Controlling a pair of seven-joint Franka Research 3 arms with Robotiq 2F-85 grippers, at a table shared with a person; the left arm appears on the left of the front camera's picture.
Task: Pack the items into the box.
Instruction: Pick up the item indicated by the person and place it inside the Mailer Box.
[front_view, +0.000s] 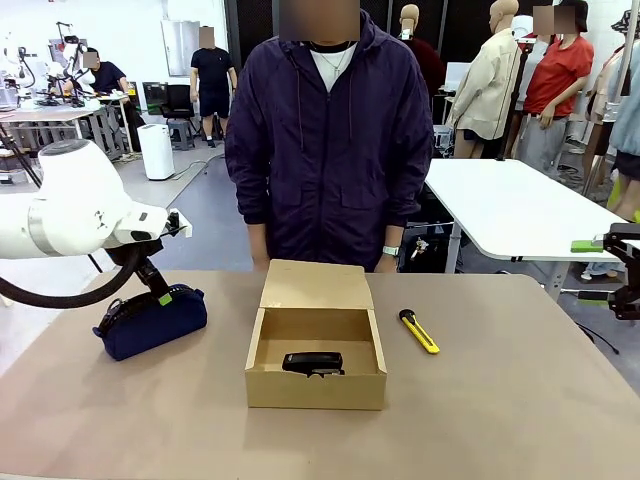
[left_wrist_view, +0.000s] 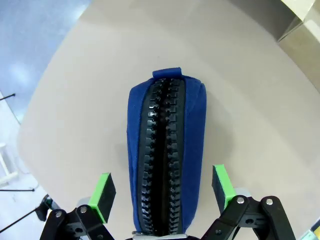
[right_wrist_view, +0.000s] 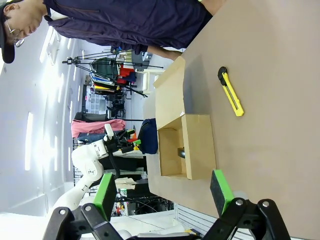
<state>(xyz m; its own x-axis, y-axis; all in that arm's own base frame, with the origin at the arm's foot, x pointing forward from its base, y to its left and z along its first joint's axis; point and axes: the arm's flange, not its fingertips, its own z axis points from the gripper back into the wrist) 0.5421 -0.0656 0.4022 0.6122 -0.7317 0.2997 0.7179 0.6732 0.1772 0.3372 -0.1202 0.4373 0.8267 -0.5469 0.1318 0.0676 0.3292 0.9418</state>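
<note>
Left gripper (left_wrist_view: 162, 194) is set with jaws apart astride the navy pouch (left_wrist_view: 167, 140), which lies on the table (front_view: 520, 400) left of the box (front_view: 315, 388), likely so its narrow width can be clamped.

Brown cardboard box (front_view: 316, 388) stands mid-desk (front_view: 520, 400), flap lid open toward the person (front_view: 330, 150) standing at the far side. Small black stapler-like object (front_view: 313, 363) lies inside. Yellow-and-black utility knife (front_view: 419, 331) lies near the box's right side. Navy pouch (front_view: 150, 325) lies well left, with the left gripper (front_view: 158, 296) down at its top.
</note>
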